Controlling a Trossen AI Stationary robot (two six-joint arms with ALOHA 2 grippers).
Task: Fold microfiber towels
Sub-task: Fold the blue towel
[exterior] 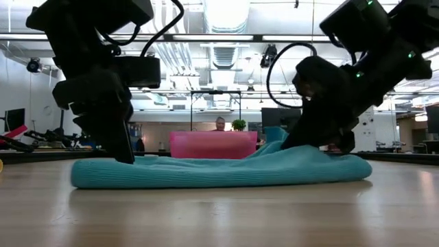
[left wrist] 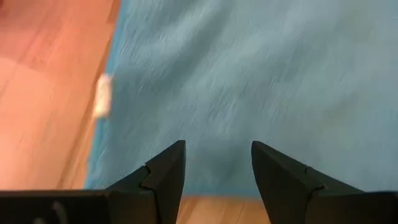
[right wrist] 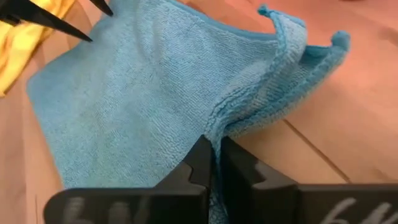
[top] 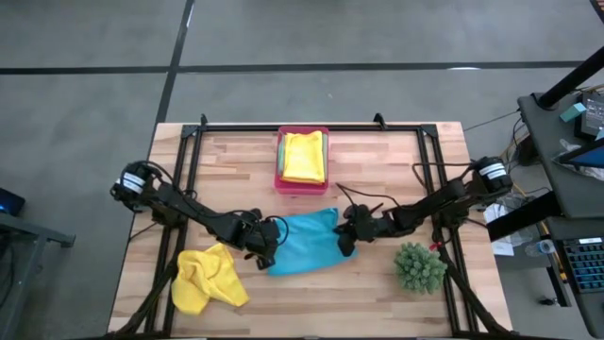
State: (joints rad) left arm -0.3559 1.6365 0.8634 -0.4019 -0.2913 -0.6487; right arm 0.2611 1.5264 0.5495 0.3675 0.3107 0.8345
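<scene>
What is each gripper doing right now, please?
Left gripper: open, over the turquoise towel, holding nothing.
Right gripper: shut on the turquoise towel's edge.

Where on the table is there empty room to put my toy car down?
Bare wood lies on both sides of the pink tray and between the crumpled yellow towel and the plant. The middle is crowded: both arms meet at the turquoise towel.

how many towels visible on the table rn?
3 clearly: turquoise towel mid-table between both grippers, crumpled yellow towel near the front left, folded yellow towel in the pink tray. More may be hidden under it.
</scene>
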